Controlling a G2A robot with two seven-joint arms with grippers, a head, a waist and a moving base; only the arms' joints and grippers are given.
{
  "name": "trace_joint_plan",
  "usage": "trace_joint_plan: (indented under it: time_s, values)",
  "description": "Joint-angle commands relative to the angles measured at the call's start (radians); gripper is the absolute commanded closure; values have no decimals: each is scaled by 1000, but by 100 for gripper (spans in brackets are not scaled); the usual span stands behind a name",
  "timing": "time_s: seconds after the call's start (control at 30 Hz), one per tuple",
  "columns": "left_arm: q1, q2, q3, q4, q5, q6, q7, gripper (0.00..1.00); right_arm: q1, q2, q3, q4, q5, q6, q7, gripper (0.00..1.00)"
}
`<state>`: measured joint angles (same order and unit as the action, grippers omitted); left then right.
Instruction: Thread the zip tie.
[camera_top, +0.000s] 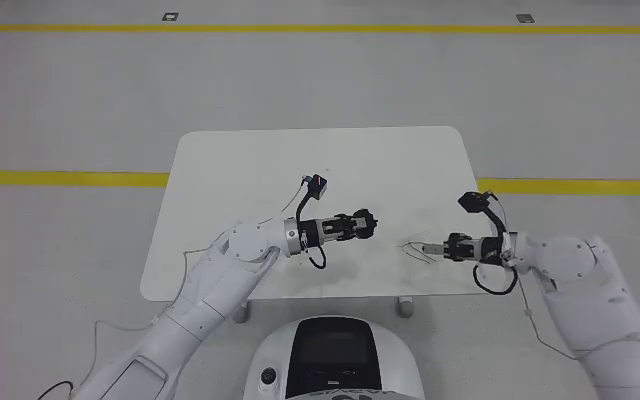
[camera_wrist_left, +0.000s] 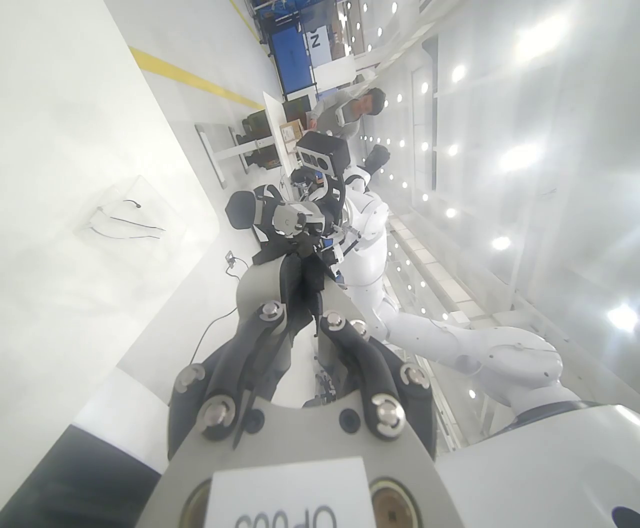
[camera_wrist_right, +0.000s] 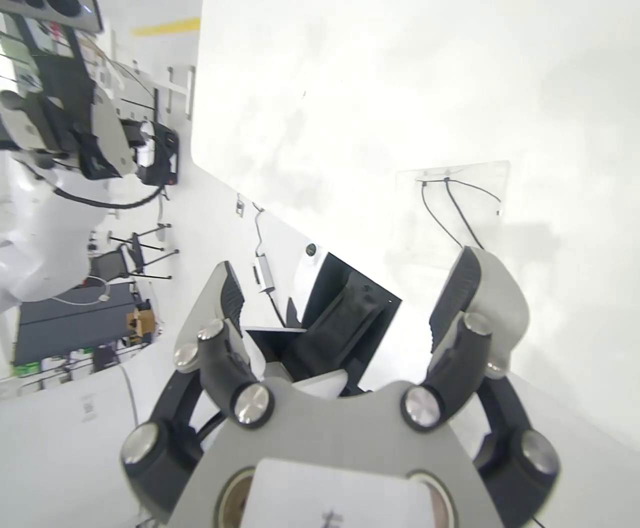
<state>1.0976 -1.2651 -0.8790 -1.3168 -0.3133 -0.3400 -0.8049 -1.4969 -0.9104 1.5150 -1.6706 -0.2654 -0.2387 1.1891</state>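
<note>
Black zip ties (camera_wrist_right: 458, 210) lie near the spread right jaws; left jaws clenched.

On the white rounded-corner table (camera_top: 250, 170), the right gripper (camera_top: 427, 247) points at thin dark zip ties (camera_top: 410, 248) near the front edge, with the left gripper (camera_top: 370, 222) nearby.

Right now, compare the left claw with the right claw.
The black-padded left claw is shut; the black-padded right claw is wide open. The right claw sits beside the thin black zip ties; the left claw is farther from them. Both are over the white table.
</note>
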Motion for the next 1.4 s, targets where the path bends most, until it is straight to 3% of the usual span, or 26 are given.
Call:
trace_joint_plan:
  time_s: [0.0, 0.23, 0.6, 0.73, 0.9, 1.17, 1.37]
  values:
    - [0, 0, 0, 0, 0, 0, 0, 100, 15, 1, -19, -2, -35, -8, 8, 0]
    - [0, 0, 0, 0, 0, 0, 0, 100, 100, -7, -143, 17, -140, -13, 2, 0]
    - [0, 0, 0, 0, 0, 0, 0, 100, 100, -7, -143, 17, -140, -13, 2, 0]
    - [0, 0, 0, 0, 0, 0, 0, 100, 98, -3, -163, -8, -224, -39, -3, 0]
    - [0, 0, 0, 0, 0, 0, 0, 100, 151, -2, -231, -29, -360, -40, 83, 0]
    - [0, 0, 0, 0, 0, 0, 0, 100, 275, -19, -357, 43, -402, -35, 153, 0]
    - [0, 0, 0, 0, 0, 0, 0, 100, 278, -20, -362, 46, -404, -33, 154, 0]
